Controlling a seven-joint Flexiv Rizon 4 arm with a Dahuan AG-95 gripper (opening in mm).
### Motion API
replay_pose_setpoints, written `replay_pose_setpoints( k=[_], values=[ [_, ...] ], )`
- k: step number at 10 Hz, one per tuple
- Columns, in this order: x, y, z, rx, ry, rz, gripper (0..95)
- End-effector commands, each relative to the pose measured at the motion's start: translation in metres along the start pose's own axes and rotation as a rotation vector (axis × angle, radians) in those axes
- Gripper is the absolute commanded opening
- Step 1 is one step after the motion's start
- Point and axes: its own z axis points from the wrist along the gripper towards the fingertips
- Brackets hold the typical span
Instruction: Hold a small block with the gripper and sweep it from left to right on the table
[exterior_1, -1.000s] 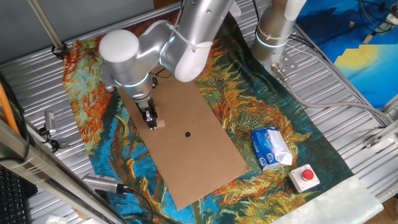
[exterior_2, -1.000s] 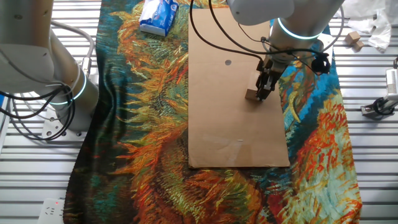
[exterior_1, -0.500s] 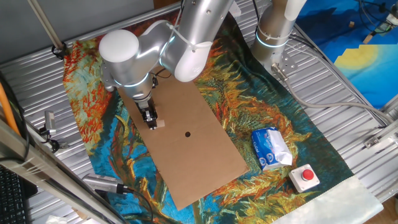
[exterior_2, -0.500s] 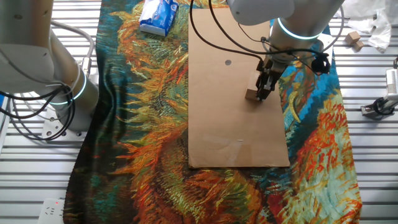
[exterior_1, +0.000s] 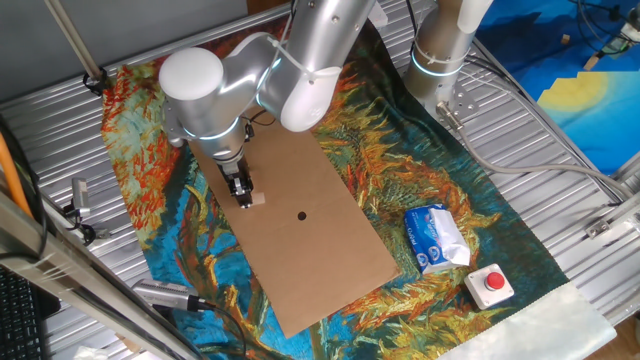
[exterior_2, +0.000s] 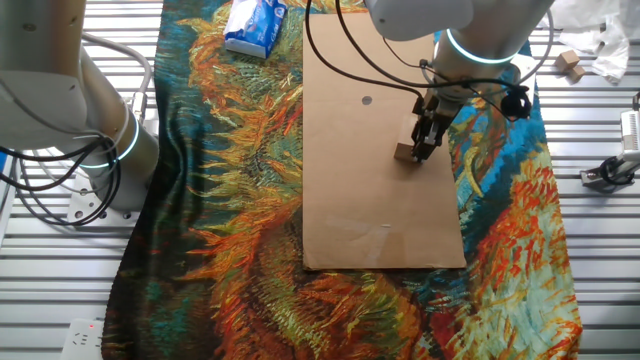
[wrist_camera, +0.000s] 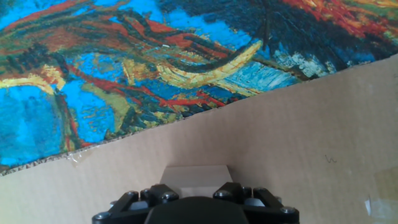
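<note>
The small tan block (exterior_1: 258, 198) rests on the brown board (exterior_1: 330, 240) near its left edge, on the painted cloth of the ribbed metal table (exterior_1: 60, 120). My black gripper (exterior_1: 243, 196) points straight down with its fingers shut on the block. In the other fixed view the gripper (exterior_2: 420, 147) stands at the board's right edge with the block (exterior_2: 404, 152) at its tips. In the hand view the block (wrist_camera: 196, 180) sits between my fingers (wrist_camera: 233, 191), just inside the board's edge.
The board's dark hole (exterior_1: 301, 214) lies right of the block. A blue-white packet (exterior_1: 436, 238) and a red button on a pale box (exterior_1: 492, 284) lie at the cloth's right end. A second arm's base column (exterior_1: 440, 60) stands at the back.
</note>
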Motion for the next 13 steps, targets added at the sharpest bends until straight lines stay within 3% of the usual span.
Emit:
replay_pose_setpoints(
  k=[1,8,9,10,11,13],
  values=[
    [0.0001,0.0,-0.0004,0.0,0.001,0.0,0.0],
    [0.0001,0.0,-0.0004,0.0,-0.002,-0.022,0.0],
    [0.0001,0.0,-0.0004,0.0,-0.001,-0.022,19.0],
    [0.0001,0.0,-0.0004,0.0,-0.001,-0.023,19.0],
    [0.0001,0.0,-0.0004,0.0,-0.001,-0.023,38.0],
    [0.0001,0.0,-0.0004,0.0,-0.001,-0.023,38.0]
  ],
)
